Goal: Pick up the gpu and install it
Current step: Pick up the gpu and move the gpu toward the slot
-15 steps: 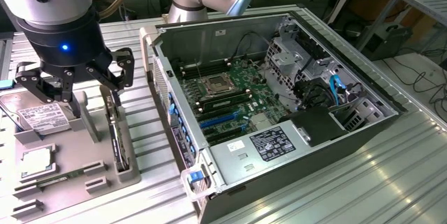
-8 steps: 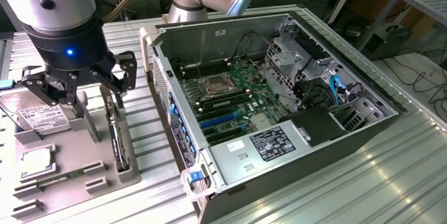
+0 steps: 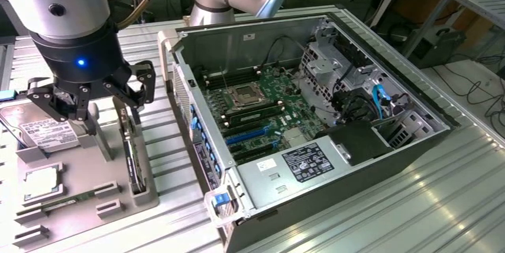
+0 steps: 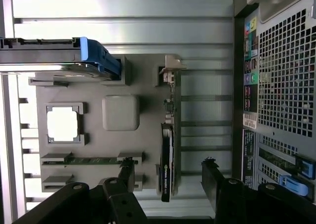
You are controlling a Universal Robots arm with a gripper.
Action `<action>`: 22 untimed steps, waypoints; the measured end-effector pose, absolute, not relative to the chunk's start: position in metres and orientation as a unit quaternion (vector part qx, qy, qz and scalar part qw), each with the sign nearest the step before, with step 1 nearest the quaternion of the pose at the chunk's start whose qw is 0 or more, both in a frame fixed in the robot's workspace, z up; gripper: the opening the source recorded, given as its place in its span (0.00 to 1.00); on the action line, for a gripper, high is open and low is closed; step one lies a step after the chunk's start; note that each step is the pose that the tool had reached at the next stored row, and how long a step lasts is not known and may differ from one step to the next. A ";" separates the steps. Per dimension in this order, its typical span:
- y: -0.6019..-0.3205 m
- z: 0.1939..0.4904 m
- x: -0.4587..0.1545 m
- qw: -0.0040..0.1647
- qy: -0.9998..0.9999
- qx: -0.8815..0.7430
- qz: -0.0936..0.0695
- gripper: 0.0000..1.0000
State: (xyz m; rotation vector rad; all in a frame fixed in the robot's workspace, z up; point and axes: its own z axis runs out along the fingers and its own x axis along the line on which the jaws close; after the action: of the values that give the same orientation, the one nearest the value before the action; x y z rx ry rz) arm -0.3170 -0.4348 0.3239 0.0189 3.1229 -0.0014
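One gpu [image 4: 167, 155] on edge in slot of grey holder tray [image 4: 98, 145], straight under gripper [image 4: 168, 164]. Gripper fingers [image 4: 127, 172] spread apart, one each side of card, nothing held; contact not evident. Card long axis runs along gap between fingers, silver bracket [image 4: 171, 68] at end farthest from gripper. Open computer case [image 3: 316, 117] beyond one finger, on table [image 3: 426, 206]. Card faces hidden, seen edge-on. Finger height over card hard to judge.
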 end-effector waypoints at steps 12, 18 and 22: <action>-0.435 0.317 -0.315 0.009 1.000 0.006 -0.001 0.66; -0.435 0.313 -0.314 0.009 1.000 0.006 -0.002 0.66; -0.435 0.309 -0.314 0.009 1.000 0.006 -0.002 0.66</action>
State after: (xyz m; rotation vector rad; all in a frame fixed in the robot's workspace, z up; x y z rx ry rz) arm -0.3139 -0.4349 0.3091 0.0188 3.1230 -0.0067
